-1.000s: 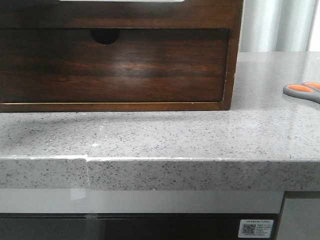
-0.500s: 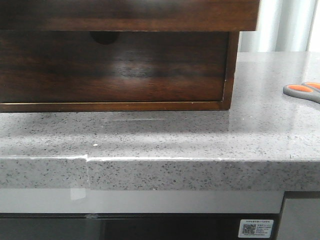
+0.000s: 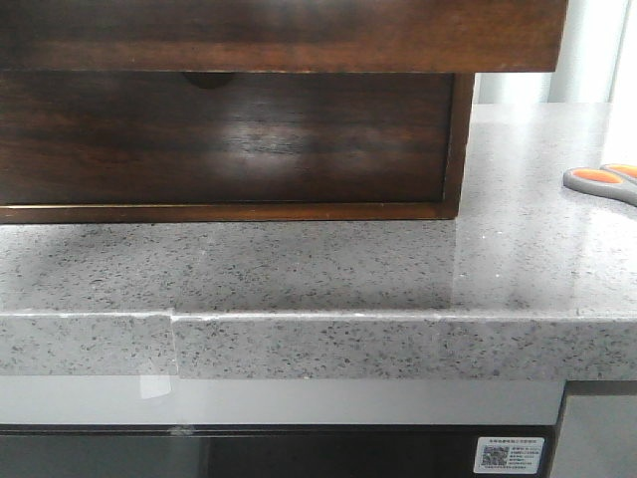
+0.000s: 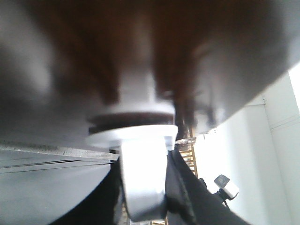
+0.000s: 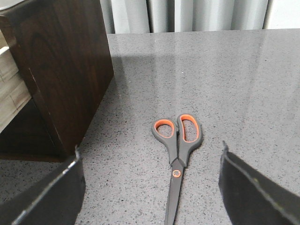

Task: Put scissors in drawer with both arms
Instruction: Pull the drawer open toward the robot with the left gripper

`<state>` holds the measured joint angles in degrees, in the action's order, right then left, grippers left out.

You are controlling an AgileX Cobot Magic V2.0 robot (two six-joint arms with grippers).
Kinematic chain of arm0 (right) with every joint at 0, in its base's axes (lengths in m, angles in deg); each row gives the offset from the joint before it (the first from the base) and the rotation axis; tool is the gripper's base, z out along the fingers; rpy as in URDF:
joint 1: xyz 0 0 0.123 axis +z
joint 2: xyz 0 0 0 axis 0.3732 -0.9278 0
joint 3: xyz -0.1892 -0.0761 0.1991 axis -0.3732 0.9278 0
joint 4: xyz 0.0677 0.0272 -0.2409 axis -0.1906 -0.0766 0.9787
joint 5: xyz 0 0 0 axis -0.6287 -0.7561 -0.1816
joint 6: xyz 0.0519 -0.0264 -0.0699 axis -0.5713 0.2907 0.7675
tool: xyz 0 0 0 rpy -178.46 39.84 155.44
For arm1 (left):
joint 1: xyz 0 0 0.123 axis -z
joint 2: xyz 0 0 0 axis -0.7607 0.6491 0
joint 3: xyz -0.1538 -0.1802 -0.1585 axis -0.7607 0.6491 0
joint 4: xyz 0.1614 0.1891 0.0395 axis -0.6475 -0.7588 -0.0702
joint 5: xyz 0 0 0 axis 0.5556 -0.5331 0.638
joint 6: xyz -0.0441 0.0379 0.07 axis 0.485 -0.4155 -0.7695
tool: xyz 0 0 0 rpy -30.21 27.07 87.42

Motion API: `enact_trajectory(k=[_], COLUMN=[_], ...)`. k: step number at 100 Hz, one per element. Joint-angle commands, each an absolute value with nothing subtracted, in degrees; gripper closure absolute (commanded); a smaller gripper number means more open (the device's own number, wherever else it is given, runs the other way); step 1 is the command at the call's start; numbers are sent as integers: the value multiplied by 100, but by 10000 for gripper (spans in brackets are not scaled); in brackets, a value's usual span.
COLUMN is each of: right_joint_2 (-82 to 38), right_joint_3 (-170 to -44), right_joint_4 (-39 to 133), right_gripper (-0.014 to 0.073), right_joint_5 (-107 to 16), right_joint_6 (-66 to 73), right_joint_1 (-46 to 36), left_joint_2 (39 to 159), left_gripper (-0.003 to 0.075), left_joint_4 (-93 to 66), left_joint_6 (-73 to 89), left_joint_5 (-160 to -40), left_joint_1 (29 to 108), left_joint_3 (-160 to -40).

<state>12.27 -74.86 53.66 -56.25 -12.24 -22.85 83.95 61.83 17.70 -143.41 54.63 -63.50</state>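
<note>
A: Right wrist view first: the right gripper hangs with its jaws spread wide and nothing between them, and the scissors lie flat on the stone counter straight ahead of it, framed between the two fingers. The orange-lined loops point away from the gripper and the blades point back toward it.

B: And the drawer?

A: In the front view it juts out over the cabinet's lower drawer, so I judge it is pulled some way open. From the right gripper it sits off to the side, beyond the cabinet's dark side wall, well apart from the scissors.

B: Is the left arm holding it?

A: The left wrist view is badly blurred. A pale rounded part, perhaps the drawer's white panel, sits right at the left gripper, with dark wood above. I cannot tell whether that gripper is clenched on it or merely close.

B: So what makes the next step go well?

A: In my judgement, the left arm should hold the drawer steady while the right comes straight down over the scissors. I would close near the pivot, where the handles narrow, since the blades are thin and lie flush on the slick stone. Fingers must reach the surface evenly, or the scissors may skate sideways.
</note>
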Motion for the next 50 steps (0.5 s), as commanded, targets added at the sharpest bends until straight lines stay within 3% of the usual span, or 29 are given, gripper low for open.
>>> enact_trajectory(k=[1, 37, 50], right_joint_2=[1150, 1150, 1150], right_joint_3=[-7694, -7694, -7694], right_joint_4=[5354, 5354, 5369], right_gripper=[60, 60, 60], right_joint_5=[-5160, -5172, -5172], right_joint_6=[-1198, -1198, -1198], right_joint_1=[-2281, -2281, -2281], left_joint_2=[8235, 8235, 8235], left_gripper=[741, 735, 647], left_joint_4=[6270, 6270, 6270], left_joint_6=[1162, 1162, 1150], left_joint_5=[-15211, -15202, -15202], left_joint_1=[5560, 5560, 5560], left_joint_3=[-6635, -6635, -6635])
